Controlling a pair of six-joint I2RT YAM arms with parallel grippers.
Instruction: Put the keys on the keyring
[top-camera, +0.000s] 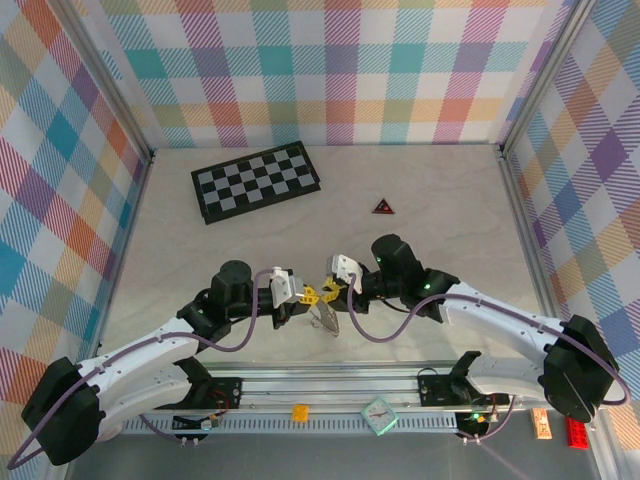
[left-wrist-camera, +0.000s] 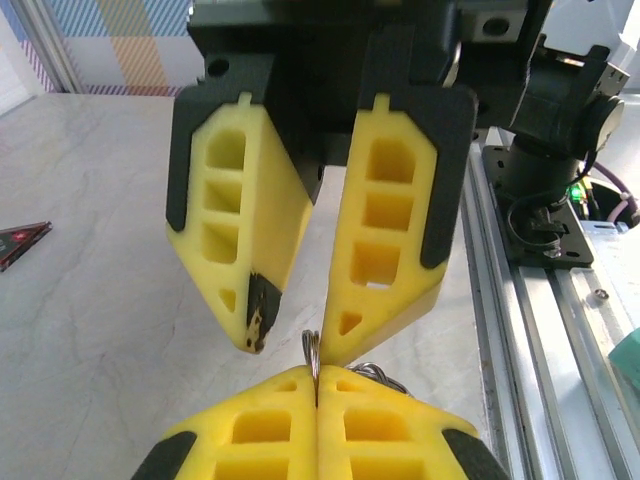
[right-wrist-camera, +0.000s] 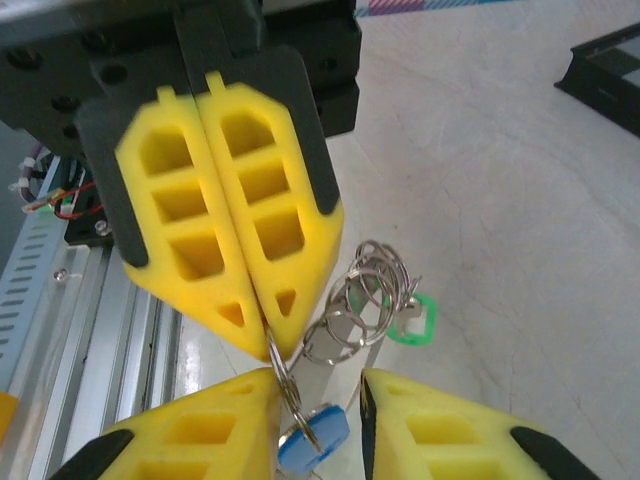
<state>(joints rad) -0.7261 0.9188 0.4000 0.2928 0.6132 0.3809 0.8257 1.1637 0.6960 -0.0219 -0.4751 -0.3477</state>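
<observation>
The keyring is a floppy bunch of thin silvery rings, seen from above as a small glint hanging between the two grippers. My left gripper is shut on one ring of it; its closed yellow fingers pinch that ring at their tip. The blue-headed key hangs from this ring, in the gap of my right gripper, whose jaws stand apart around it. The green-headed key dangles from the far end of the bunch, above the table. Both grippers meet tip to tip.
A black-and-white checkerboard lies at the back left. A dark red-edged triangle sits behind the grippers. The aluminium rail with the arm bases runs along the near edge, in front of the grippers.
</observation>
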